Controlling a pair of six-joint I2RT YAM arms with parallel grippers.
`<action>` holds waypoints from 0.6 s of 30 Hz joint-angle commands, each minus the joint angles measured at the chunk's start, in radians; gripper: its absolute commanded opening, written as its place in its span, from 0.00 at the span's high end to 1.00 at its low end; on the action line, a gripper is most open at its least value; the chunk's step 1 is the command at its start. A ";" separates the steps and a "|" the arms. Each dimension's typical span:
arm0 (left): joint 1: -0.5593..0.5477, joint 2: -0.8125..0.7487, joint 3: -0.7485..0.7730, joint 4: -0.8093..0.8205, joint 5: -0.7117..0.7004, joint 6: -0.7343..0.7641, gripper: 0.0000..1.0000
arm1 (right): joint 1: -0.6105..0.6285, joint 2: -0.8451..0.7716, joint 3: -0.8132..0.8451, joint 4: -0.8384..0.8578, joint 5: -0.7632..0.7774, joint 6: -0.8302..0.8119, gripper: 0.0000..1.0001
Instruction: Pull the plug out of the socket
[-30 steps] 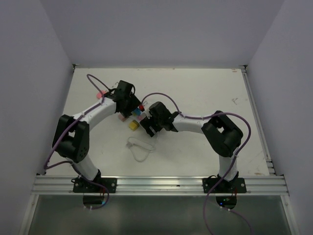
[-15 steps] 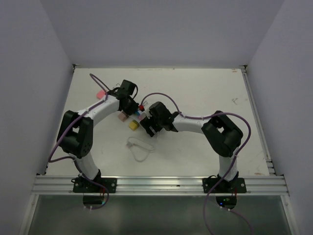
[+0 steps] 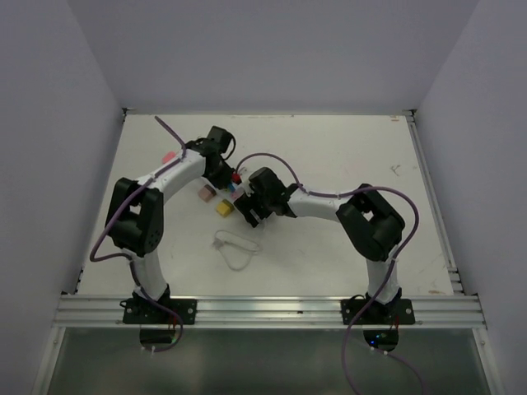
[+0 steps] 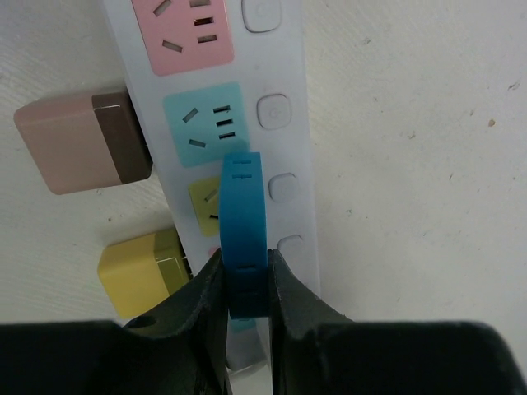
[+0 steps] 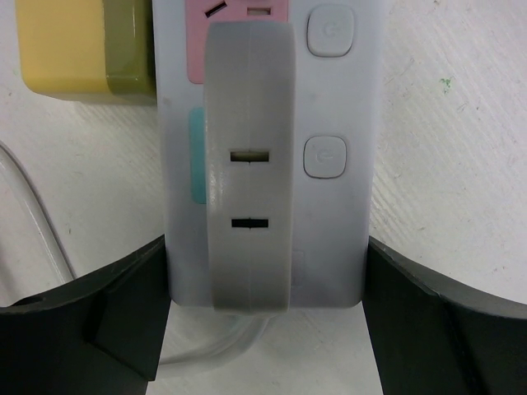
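**A:** What has changed in the last second?

**B:** In the overhead view the left arm has moved its wrist only slightly, with the pink block (image 3: 205, 193) at centre left still in view. The right arm has barely shifted, and the socket (image 3: 236, 194) lies where it did, mid-frame between the two wrists.

**A:** And the jaws?

**B:** The left gripper (image 4: 244, 284) is clenched on a blue plug (image 4: 243, 214) at the bottom centre of its wrist view. The right gripper (image 5: 265, 255) is spread wide. Its fingers (image 5: 123, 304) bracket the near end of the strip and seem to press both edges, pinning it.

**A:** So is the plug out?

**B:** Probably it is being drawn off, since one arm grips it while the other braces the strip. But the plug's base is hidden between the fingers, so I cannot tell whether the prongs are clear.

**A:** Are there any containers?

**B:** None as such, only the outlets. The pink and teal faces in the upper half of the left wrist view are empty, and the yellow one is half hidden behind the blue plug. A grey plug (image 5: 249, 107) stands on the strip in the middle of the right wrist view. The yellow block (image 4: 140, 271) sits just beside the strip at lower left.
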 commanded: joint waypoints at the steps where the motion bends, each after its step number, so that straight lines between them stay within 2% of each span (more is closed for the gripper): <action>1: 0.004 0.006 0.099 -0.031 -0.005 -0.012 1.00 | -0.002 0.144 -0.050 -0.233 0.003 -0.067 1.00; 9: 0.027 0.036 0.206 -0.077 -0.004 -0.023 1.00 | 0.024 0.212 0.013 -0.296 0.019 -0.079 1.00; 18: 0.072 0.053 0.259 -0.096 0.014 -0.007 1.00 | 0.039 0.279 0.074 -0.363 0.018 -0.082 1.00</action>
